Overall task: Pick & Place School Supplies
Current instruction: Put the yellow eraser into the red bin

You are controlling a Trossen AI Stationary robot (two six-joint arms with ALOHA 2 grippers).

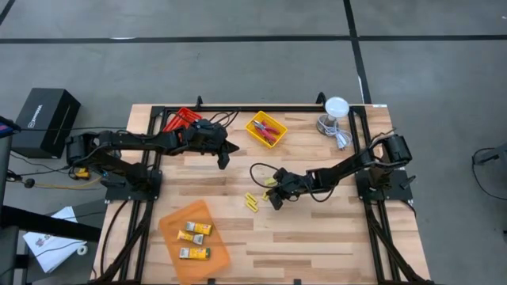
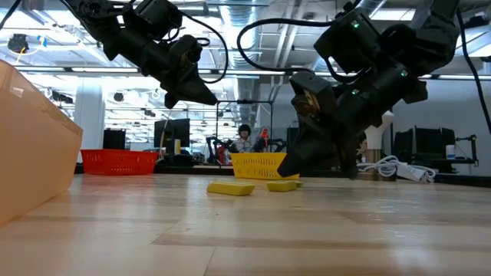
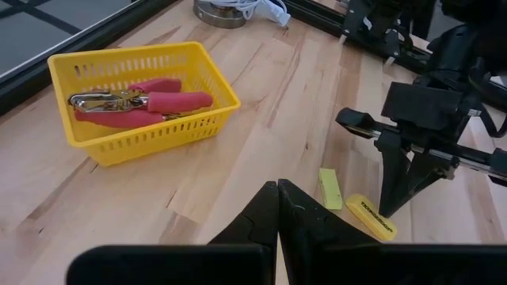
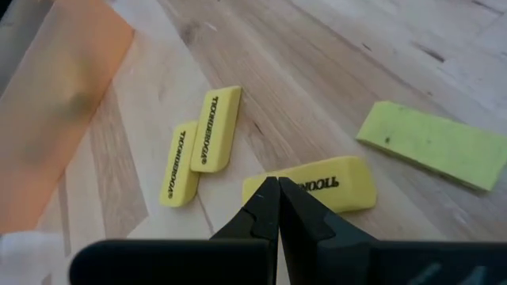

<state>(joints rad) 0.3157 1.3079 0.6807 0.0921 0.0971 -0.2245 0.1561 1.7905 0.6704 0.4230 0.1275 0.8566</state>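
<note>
Three yellow erasers lie flat on the wooden table in the right wrist view: two side by side [image 4: 198, 142] and one [image 4: 325, 182] right under my right gripper [image 4: 277, 184]. That gripper is shut and slants down at the table's middle [image 1: 275, 204]. A flat yellow-green piece [image 4: 432, 142] lies beside them. My left gripper [image 1: 224, 161] hangs shut and holding nothing above the table, near the yellow basket [image 3: 142, 103]. The basket holds red-handled tools [image 3: 150, 103]. Yellow-and-white packs [image 1: 194, 237] lie on the orange tray [image 1: 170, 226]. My right gripper's shut fingertips [image 4: 265, 198] stand at the near end of one yellow eraser [image 4: 257, 186], slanting down from the table's right. The eraser lies flat on the table. Whether the tips touch it, I cannot tell.
A red basket [image 1: 181, 119] stands at the far left. A white round lamp-like thing with a cable [image 1: 336, 111] stands at the far right. Bare wood lies toward the near edge, right of the orange tray.
</note>
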